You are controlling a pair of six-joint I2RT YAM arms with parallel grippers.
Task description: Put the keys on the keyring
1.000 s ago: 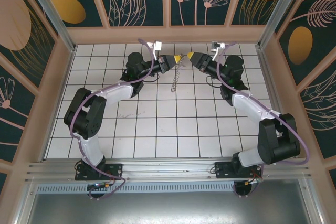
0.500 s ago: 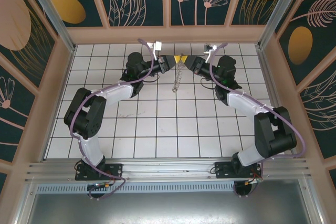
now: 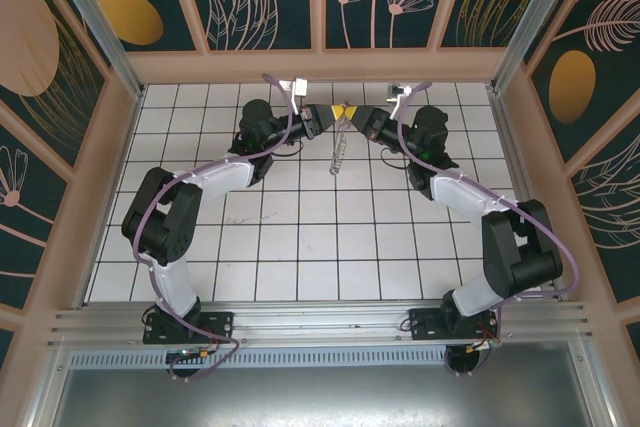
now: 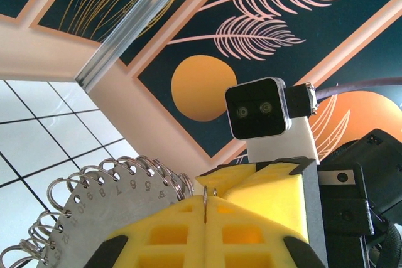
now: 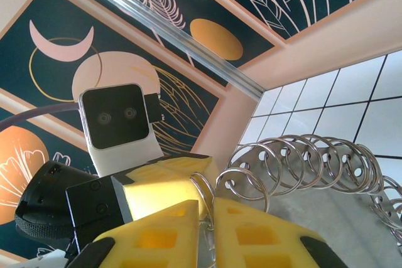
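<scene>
Over the white tiled table (image 3: 300, 247), seen from above and behind the arm bases, the keyring (image 3: 338, 150) is a thin grey metal plate fringed with small wire rings. Its long axis runs from 6 o'clock, nearest me, to 12 o'clock, where both tools meet it. Whether its near end hangs or rests on the tiles I cannot tell. The yellow-padded left gripper (image 3: 334, 112) reaches in from 9 o'clock, clenched on one wire ring at the plate's far end. The right gripper (image 3: 357, 114) faces it from 3 o'clock, tip to tip, jaws a mere slit apart about a neighbouring ring. I cannot tell whether the right one grips. I judge both arms equally near, so the coming move turns on that shared far end.
</scene>
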